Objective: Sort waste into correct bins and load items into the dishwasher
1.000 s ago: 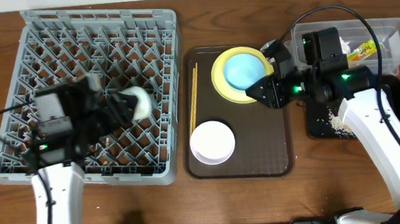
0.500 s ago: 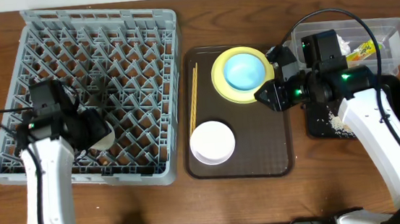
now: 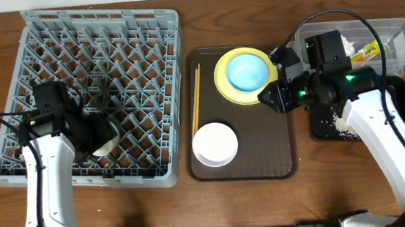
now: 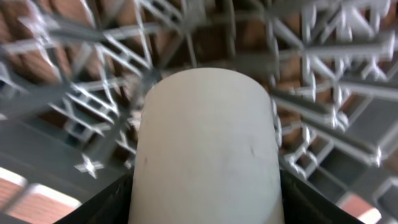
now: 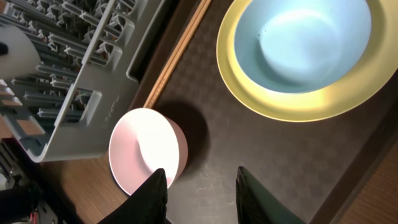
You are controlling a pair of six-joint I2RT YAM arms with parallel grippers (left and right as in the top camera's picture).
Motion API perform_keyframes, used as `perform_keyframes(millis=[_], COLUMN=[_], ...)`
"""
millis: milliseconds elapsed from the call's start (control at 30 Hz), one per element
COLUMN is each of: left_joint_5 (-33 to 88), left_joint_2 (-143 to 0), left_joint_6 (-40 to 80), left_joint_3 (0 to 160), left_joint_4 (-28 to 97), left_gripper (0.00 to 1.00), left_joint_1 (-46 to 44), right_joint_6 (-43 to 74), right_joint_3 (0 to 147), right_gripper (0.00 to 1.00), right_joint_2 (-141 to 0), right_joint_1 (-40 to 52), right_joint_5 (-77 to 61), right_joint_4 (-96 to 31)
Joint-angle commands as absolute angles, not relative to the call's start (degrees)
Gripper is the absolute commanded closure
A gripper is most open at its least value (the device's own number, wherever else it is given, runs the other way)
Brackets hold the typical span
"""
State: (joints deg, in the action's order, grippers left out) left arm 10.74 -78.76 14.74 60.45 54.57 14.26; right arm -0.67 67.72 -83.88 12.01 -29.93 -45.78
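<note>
The whitish cup (image 4: 205, 143) is gripped in the left pincer (image 3: 96, 137), with the lattice of the grey rack (image 3: 98, 12) close beyond its tips. The right pincer (image 5: 199, 193) is held open and empty above the brown tray (image 5: 249, 149), with the pink bowl (image 5: 140, 152) just left of it.

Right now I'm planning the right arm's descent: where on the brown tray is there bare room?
Bare: the lower right of the brown tray, bordered by the pink bowl, the yellow plate above and the tray's rim. Tight: the top, where the blue bowl sits in the plate, and the left edge, along the chopsticks.
</note>
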Motion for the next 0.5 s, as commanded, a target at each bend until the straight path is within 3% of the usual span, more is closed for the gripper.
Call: perform_keyframes(millis=[0,100,200,267,300,367,433,467], left_joint_5=[14.9,15.0,14.7,14.2,13.9,13.6,13.1,12.8], left_joint_2=[-79.2,-79.2,-79.4,-79.4,-79.4,-79.4,-79.4,-79.4], left_joint_6=[14.2,14.2,14.2,14.2,14.2,14.2,14.2,14.2], left_joint_3=[60.3,60.3,60.3,60.3,60.3,60.3,60.3,60.3], left_joint_4=[56.8,57.1,55.9,55.8,55.8,55.8,55.6,55.6], left_gripper=[0.94,0.93,0.78,0.74,0.58,0.39,0.27,0.26], left_joint_1=[14.4,14.4,14.4,14.4,14.4,14.4,14.4,14.4], right_joint_6=[-1.4,-1.4,-1.4,-1.4,-1.4,-1.4,-1.4,-1.4], right_joint_3=[67.8,67.8,67.8,67.8,67.8,67.8,67.8,67.8], right_gripper=[0.66,0.66,0.66,0.66,0.66,0.66,0.66,0.66], right_joint_2=[-83.7,-83.7,-83.7,-83.7,-83.7,-83.7,-83.7,-83.7], right_joint_1=[11.7,11.7,11.7,11.7,11.7,11.7,11.7,11.7], right_joint_5=[-30.0,-30.0,-30.0,-30.0,-30.0,-30.0,-30.0,-30.0], right_joint_4=[-45.9,-45.9,-46.0,-46.1,-46.2,-46.1,-46.1,-46.1])
